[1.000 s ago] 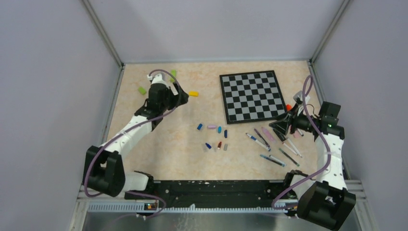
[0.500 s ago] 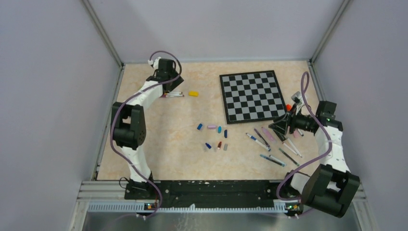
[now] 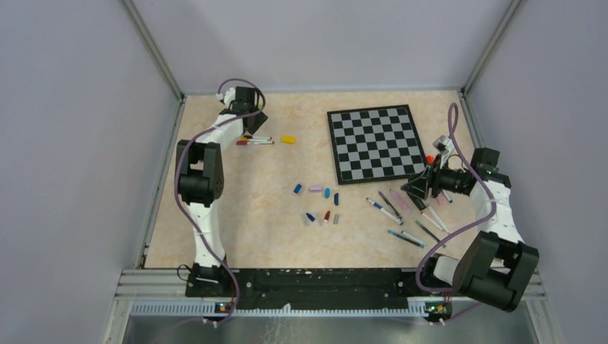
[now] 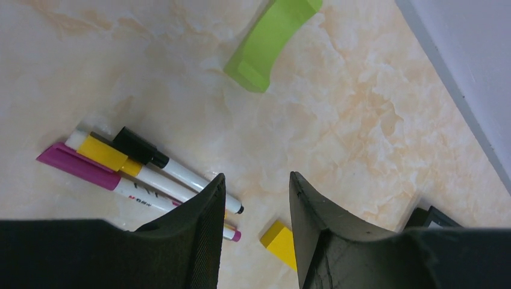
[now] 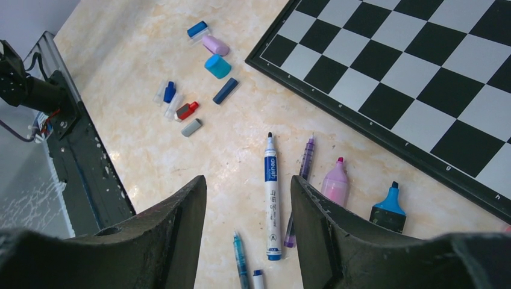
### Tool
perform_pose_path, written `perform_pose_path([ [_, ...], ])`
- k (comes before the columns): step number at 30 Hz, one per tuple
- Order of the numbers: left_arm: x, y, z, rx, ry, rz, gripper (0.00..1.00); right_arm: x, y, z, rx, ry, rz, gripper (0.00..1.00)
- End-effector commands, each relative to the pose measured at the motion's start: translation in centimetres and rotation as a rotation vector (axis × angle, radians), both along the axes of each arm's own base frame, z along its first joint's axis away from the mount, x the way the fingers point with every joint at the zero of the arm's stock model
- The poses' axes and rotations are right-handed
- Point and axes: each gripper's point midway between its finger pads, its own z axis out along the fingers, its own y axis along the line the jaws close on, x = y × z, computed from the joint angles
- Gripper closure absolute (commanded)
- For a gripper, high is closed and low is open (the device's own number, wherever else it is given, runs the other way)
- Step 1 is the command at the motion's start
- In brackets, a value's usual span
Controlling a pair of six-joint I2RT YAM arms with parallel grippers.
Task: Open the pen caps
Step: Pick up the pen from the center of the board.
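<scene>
The left gripper (image 4: 256, 183) has pulled back, uncovering three capped pens (image 4: 141, 171); its empty jaws stand partly apart. The right gripper (image 5: 248, 183) has not moved, jaws half apart

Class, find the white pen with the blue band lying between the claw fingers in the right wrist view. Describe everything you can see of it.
The white pen is slim, plastic-looking, with a blue printed band and a blue rear end. Its cap is off: a dark pointed tip shows, aimed toward the chessboard. It lies flat on the marbled table, nothing gripping it, seen between the fingers of the open right claw. A purple pen lies close beside it.
</scene>
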Motion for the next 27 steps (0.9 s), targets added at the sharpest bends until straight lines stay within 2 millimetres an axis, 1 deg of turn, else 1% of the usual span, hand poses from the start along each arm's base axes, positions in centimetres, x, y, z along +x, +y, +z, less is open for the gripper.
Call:
perform_pose_path([
  [1,1.7,0.8,0.8,-0.008,-0.010,0.069,0.54,1.0,-0.2,1.1,-0.021,-0.058,0.023,0.48],
  [5,2.0,1.0,-0.3,-0.041,0.010,0.092,0.58,1.0,-0.3,0.9,-0.030,-0.052,0.020,0.48],
  [11,1.5,1.2,-1.2,-0.053,0.054,0.117,0.64,1.1,-0.4,0.7,-0.035,-0.045,0.016,0.48],
  [17,1.0,1.5,-2.1,-0.057,0.084,0.126,0.65,1.2,-0.4,0.5,-0.038,-0.041,0.016,0.48],
  [22,0.6,1.6,-2.0,-0.057,0.087,0.126,0.65,1.2,-0.5,0.4,-0.041,-0.036,0.015,0.48],
  [27,0.2,1.8,-2.4,-0.051,0.106,0.131,0.64,1.2,-0.4,0.3,-0.046,-0.037,0.015,0.48],
])
